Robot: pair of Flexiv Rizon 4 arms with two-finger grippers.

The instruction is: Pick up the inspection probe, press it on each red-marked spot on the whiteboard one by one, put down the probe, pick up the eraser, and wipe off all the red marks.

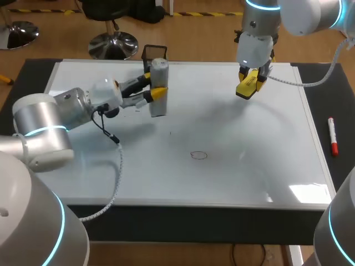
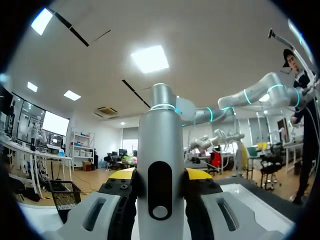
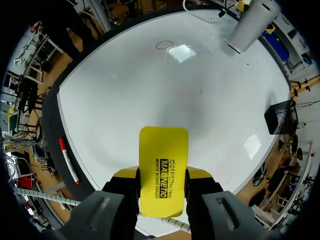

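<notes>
My left gripper [image 1: 150, 88] is shut on the grey cylindrical inspection probe [image 1: 158, 88], which it holds upright above the far left of the whiteboard [image 1: 222, 177]. In the left wrist view the probe [image 2: 161, 165] rises between the yellow fingertips [image 2: 121, 174]. My right gripper [image 1: 248, 86] hovers above the board's far right, shut on the yellow eraser [image 1: 246, 87]. In the right wrist view the eraser [image 3: 163, 170] is clamped between the fingers, with the probe [image 3: 252, 24] far ahead. A thin dark ring mark [image 1: 199, 155] lies near the board's middle. The ring and a small mark near it are red.
A red marker [image 1: 332, 136] lies on the dark table strip right of the board. A black mesh basket [image 1: 153, 52] stands behind the probe at the far edge. My left arm's cable [image 1: 113, 166] hangs over the board's left side.
</notes>
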